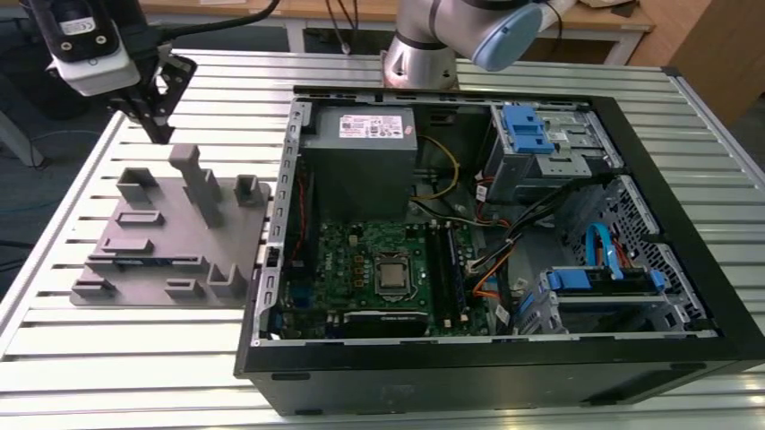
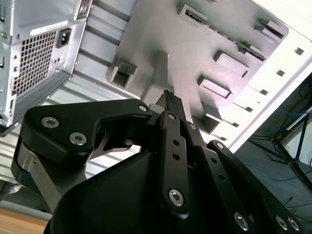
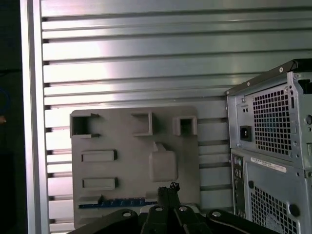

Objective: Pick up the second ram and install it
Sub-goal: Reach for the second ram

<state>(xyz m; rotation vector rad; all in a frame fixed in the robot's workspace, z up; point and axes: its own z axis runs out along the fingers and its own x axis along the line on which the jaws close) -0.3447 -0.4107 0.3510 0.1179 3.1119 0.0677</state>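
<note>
**Claw shut and empty above the fixture, second ram waiting in its groove**

Closest to the exterior view sits the open computer case (image 1: 478,367), its dark near wall up front and the green motherboard (image 1: 358,260) lying inside. It rests on the slatted metal worktop (image 1: 120,358). Toward the exterior view's left of the case is the grey fixture plate (image 1: 179,242), with its upright posts and pockets.

And there's the second ram (image 1: 150,262)! It shows as a thin blue-green strip along the nearer part of that plate. In the first wrist view it (image 3: 117,202) reads as a narrow blue line, so it seems to stand on edge in a groove, though that can't be settled from here.

I'd judge it light and stiff but fragile: a thin board that won't like twisting or a hard squeeze. The sensible hold looks like a pinch across the two flat faces near the middle of the exposed long edge, well clear of the contact edge down in the groove.

Now the claw (image 1: 159,134). It hangs over the far end of the plate, near the tall post (image 1: 197,184) but not touching it. That leaves most of the plate between it and the stick. In both wrist views the fingertips (image 3: 168,187) come together with no visible gap, and nothing sits between them: closed and empty-handed.
</note>
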